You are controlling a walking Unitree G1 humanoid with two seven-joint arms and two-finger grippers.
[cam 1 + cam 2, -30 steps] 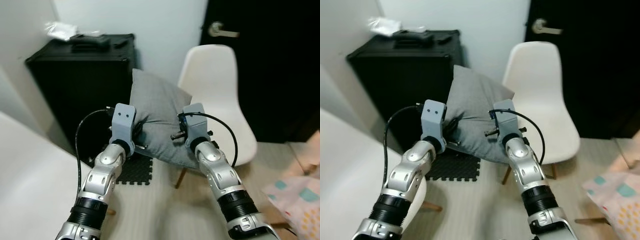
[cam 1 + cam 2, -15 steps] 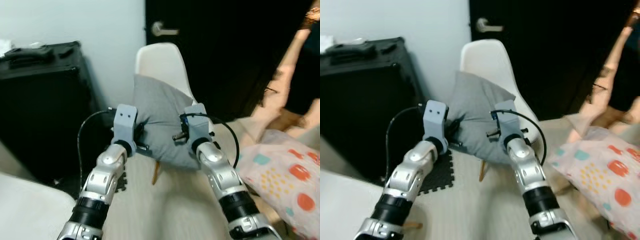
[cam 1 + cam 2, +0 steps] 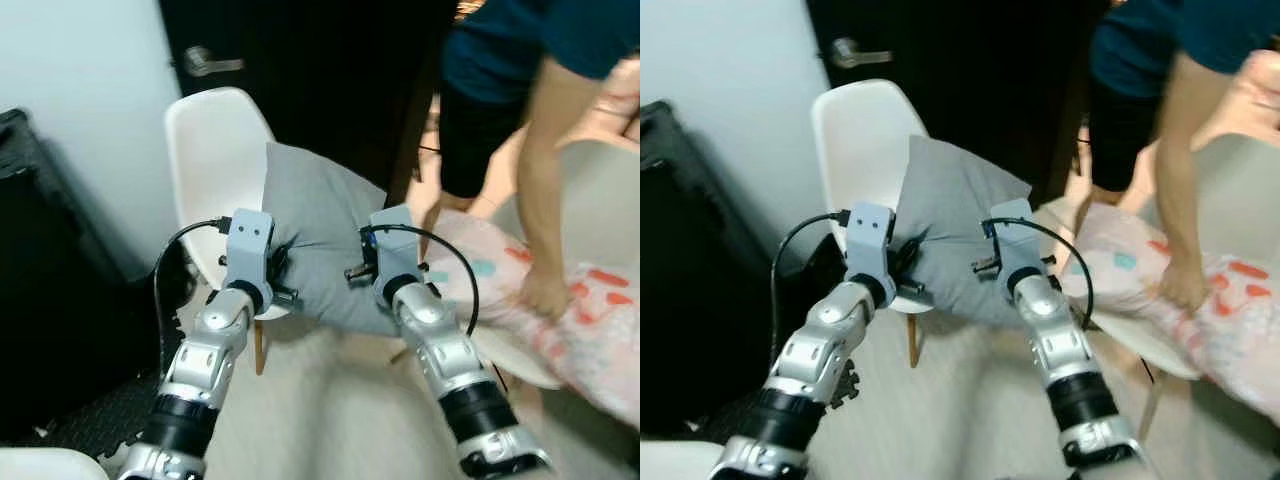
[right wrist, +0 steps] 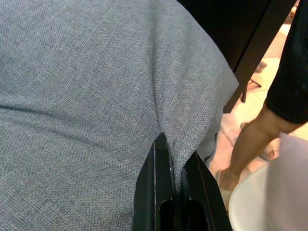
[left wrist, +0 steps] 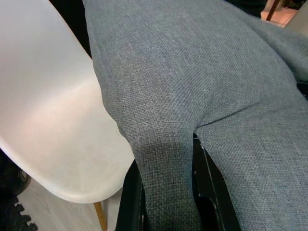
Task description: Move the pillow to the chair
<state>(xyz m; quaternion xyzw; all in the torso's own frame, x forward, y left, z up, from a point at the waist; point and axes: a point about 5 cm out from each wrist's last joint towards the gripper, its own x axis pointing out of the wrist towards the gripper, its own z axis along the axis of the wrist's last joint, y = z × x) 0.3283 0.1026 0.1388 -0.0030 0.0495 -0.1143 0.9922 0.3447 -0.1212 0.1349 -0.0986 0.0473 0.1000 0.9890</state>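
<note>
Before a dark door, left gripper (image 5: 166,192) and right gripper (image 4: 174,178) each pinch the grey pillow (image 3: 320,235) at centre frame, over the white chair (image 3: 215,150).

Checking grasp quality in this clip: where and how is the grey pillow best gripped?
By its two side edges, one from each side. The pillow is soft and floppy; the left gripper and right gripper each pinch a fabric fold there, keeping it spread.
</note>
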